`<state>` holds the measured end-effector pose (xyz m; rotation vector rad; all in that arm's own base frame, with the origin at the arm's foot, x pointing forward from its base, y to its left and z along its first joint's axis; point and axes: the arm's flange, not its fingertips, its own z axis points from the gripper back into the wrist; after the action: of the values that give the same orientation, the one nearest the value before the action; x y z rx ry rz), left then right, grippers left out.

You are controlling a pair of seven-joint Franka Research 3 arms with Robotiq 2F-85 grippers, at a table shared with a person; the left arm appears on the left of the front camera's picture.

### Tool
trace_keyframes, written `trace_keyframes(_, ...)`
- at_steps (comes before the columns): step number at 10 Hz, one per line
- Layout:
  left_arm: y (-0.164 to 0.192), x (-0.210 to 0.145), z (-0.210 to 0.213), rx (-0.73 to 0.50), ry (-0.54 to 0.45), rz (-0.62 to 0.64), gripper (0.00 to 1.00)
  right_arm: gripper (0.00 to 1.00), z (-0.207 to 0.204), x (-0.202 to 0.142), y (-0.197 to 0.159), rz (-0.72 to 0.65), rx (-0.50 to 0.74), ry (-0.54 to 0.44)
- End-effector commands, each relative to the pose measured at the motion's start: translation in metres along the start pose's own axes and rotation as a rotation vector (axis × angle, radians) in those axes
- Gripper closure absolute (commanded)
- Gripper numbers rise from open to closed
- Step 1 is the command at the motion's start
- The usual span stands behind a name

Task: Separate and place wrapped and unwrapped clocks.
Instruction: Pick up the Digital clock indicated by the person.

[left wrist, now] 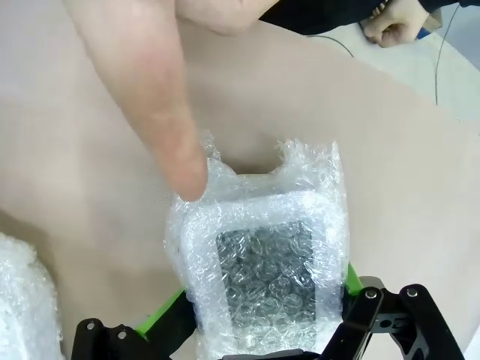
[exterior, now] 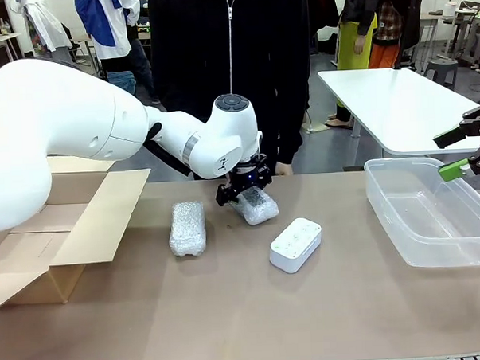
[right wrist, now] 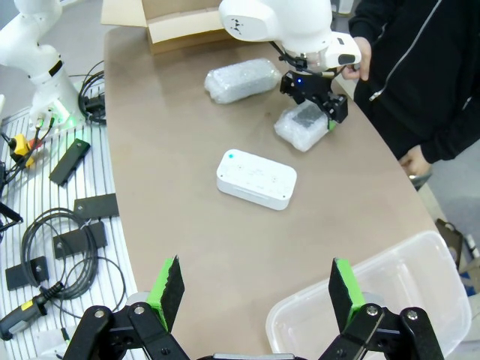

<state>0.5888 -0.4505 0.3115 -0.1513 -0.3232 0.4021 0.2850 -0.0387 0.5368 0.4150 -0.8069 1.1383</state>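
My left gripper (exterior: 244,188) reaches down over a bubble-wrapped clock (exterior: 257,205) lying on the table at the far middle. In the left wrist view its green pads (left wrist: 161,321) press against both long sides of that wrapped clock (left wrist: 270,262), and a person's finger (left wrist: 176,135) touches the wrap's far corner. A second wrapped clock (exterior: 187,228) lies to its left. The bare white clock (exterior: 295,244) lies nearer, to the right. My right gripper (exterior: 466,150) hangs open over the plastic bin, holding nothing, as its own view (right wrist: 255,292) also shows.
An open cardboard box (exterior: 67,227) stands at the table's left. A clear plastic bin (exterior: 433,219) stands at the right. The person stands at the far edge, one hand (exterior: 283,168) near my left gripper. Cables and tools (right wrist: 52,247) lie off the table.
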Motion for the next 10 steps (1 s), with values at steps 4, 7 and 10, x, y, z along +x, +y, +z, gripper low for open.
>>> trace_keyframes(4,0.015,-0.005,-0.01,-0.032,0.021,-0.048,0.78,0.0,0.0,0.002,-0.003,0.006,0.021,-0.03)
trace_keyframes(7,0.016,-0.005,-0.008,-0.04,0.042,-0.076,1.0,0.0,0.0,0.002,-0.003,0.006,0.021,-0.03)
trace_keyframes(10,0.015,-0.007,0.01,-0.096,0.119,-0.198,0.35,0.0,0.0,0.002,-0.003,0.006,0.021,-0.03)
